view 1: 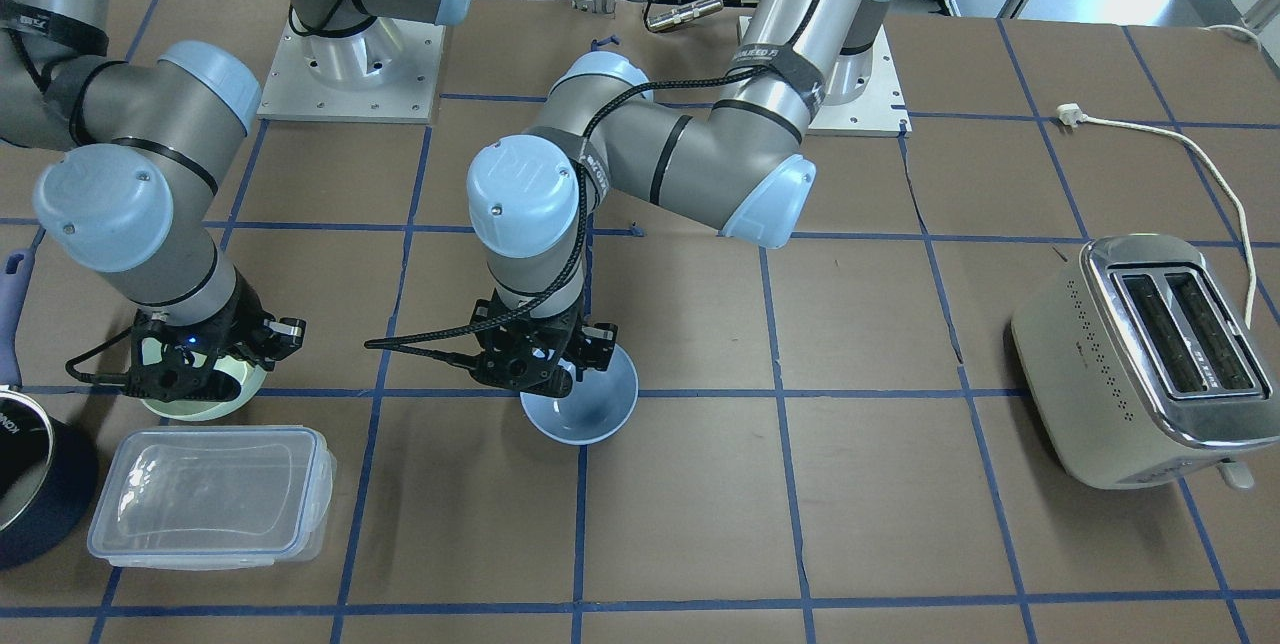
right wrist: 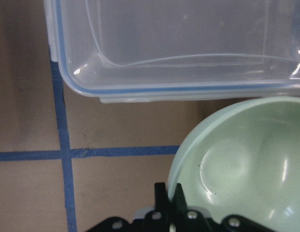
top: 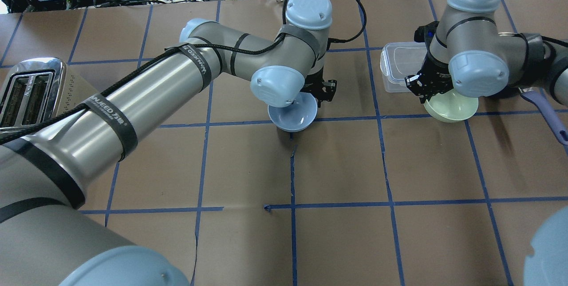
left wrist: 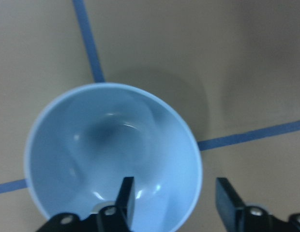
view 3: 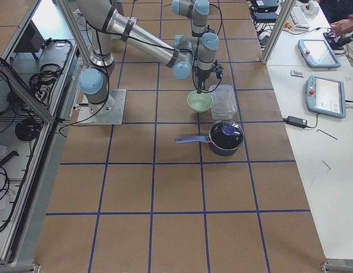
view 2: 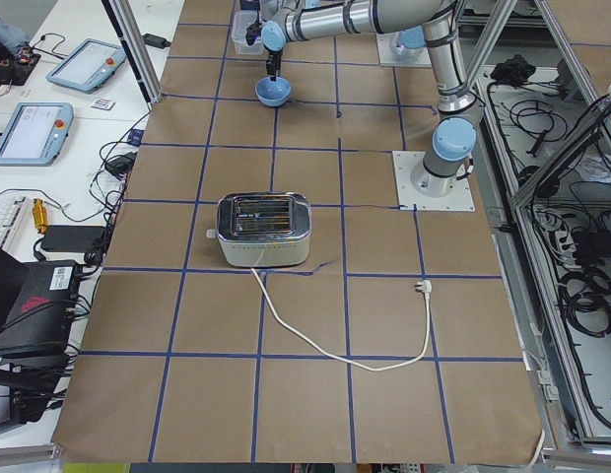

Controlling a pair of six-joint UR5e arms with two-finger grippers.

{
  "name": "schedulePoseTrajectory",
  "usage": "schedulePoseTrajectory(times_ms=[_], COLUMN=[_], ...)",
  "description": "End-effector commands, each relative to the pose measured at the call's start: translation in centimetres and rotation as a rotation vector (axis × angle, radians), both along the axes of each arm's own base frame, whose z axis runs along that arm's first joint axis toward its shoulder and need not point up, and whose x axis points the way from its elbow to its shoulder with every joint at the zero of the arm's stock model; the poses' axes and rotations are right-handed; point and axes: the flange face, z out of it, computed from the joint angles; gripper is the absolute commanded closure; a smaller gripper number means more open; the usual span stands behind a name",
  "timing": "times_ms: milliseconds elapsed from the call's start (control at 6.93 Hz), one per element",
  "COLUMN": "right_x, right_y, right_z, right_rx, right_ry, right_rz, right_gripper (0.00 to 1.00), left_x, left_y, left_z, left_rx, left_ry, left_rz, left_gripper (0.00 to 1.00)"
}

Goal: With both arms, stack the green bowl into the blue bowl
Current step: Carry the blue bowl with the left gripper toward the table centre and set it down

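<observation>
The blue bowl (view 1: 590, 411) sits upright near the middle of the table. My left gripper (left wrist: 176, 193) is open and above it, both fingers clear of the rim. It also shows in the overhead view (top: 296, 116). The green bowl (view 1: 215, 401) is off to my right, next to the plastic container. My right gripper (right wrist: 170, 199) is shut on the rim of the green bowl (right wrist: 237, 164). I cannot tell whether that bowl (top: 451, 107) is lifted off the table.
A clear plastic lidded container (view 1: 210, 494) lies just beyond the green bowl. A dark navy pot (view 3: 226, 136) with a blue handle stands beside it. A silver toaster (view 1: 1140, 354) with a loose white cord (view 1: 1180, 139) stands on my far left.
</observation>
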Motion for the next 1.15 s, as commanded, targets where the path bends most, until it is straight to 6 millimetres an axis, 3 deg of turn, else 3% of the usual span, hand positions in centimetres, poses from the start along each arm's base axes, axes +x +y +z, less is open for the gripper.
schedulePoseTrajectory(times_ms=[0,288,577,865,1010], right_x=[0.6,3.5,10.8,18.7,21.8], right_y=[-1.2,-2.5,-2.2,-0.5,0.3], right_z=[2.7,6.2,8.5,9.8,8.9], right_rx=[-0.029,-0.060,-0.101,-0.121,-0.115], right_ry=[0.000,0.005,0.010,-0.002,-0.006], right_rz=[-0.003,0.003,0.011,-0.052,-0.099], right_gripper=[1.00,1.00,1.00,1.00,1.00], left_x=[6.3,11.3,14.5,20.2,23.3], left_y=[-0.2,1.6,3.4,4.1,4.1], left_z=[6.7,14.1,19.6,18.8,19.0], left_rx=[0.026,0.003,-0.068,-0.035,-0.037], left_ry=[-0.006,0.000,0.022,0.011,0.014], left_rz=[0.084,0.150,0.207,0.271,0.249], left_gripper=[0.00,0.00,0.00,0.00,0.00])
